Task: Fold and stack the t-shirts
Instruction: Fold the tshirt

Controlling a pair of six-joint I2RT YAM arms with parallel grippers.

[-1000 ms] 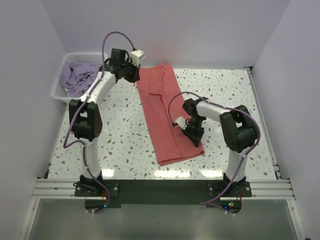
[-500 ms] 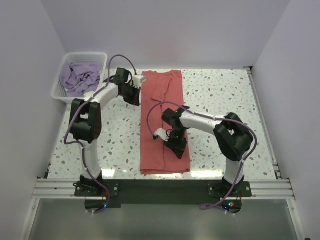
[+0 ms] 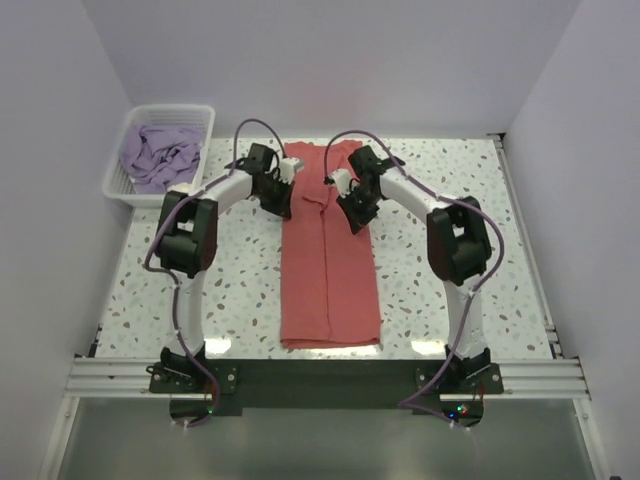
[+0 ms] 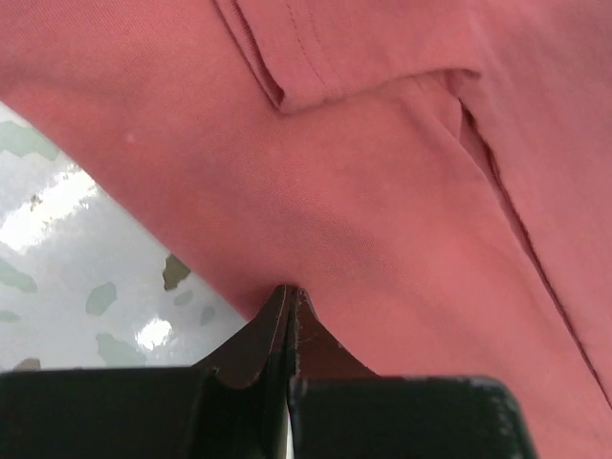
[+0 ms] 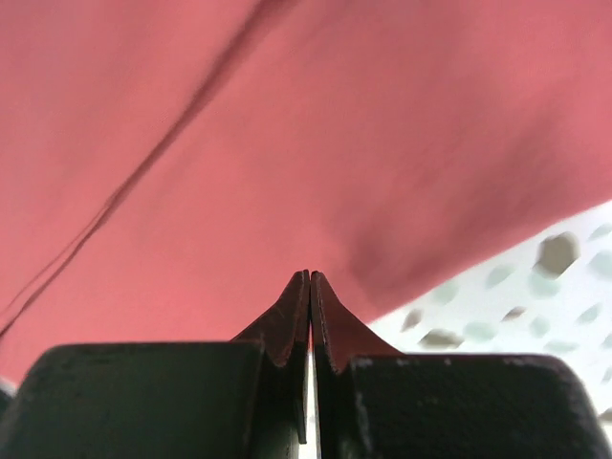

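Top external view: the coral-red t-shirt (image 3: 330, 280) lies flat as a long narrow strip down the middle of the table (image 3: 240, 280), one short end at the far edge and the other near the arm bases; the pale lavender t-shirt (image 3: 155, 155) sits crumpled in the white lattice basket (image 3: 170, 107) at the far left corner. The left gripper (image 3: 282, 203) rests at the strip's left edge and the right gripper (image 3: 355, 215) at its right edge, both toward the far end and roughly level with each other. The step in hand appears to be the crosswise fold of the red shirt: the lengthwise folds look done, the lavender shirt is untouched, and nothing is stacked. The next move would call for both arms to take the far end and carry it evenly toward the near end, so that the layers do not skew. Plain pale walls (image 3: 350, 60) enclose the speckled, glossy terrazzo-patterned top on three sides. Left wrist view: the left gripper (image 4: 289, 296) has its jaws pressed together, tips at the cloth's border beside bare table (image 4: 76, 277); whether a layer is pinched cannot be told. A hemmed sleeve fold shows above. Right wrist view: the right gripper (image 5: 310, 282) likewise has its jaws together over the red cloth (image 5: 287, 124), close to its edge; any hold on the fabric is not discernible.
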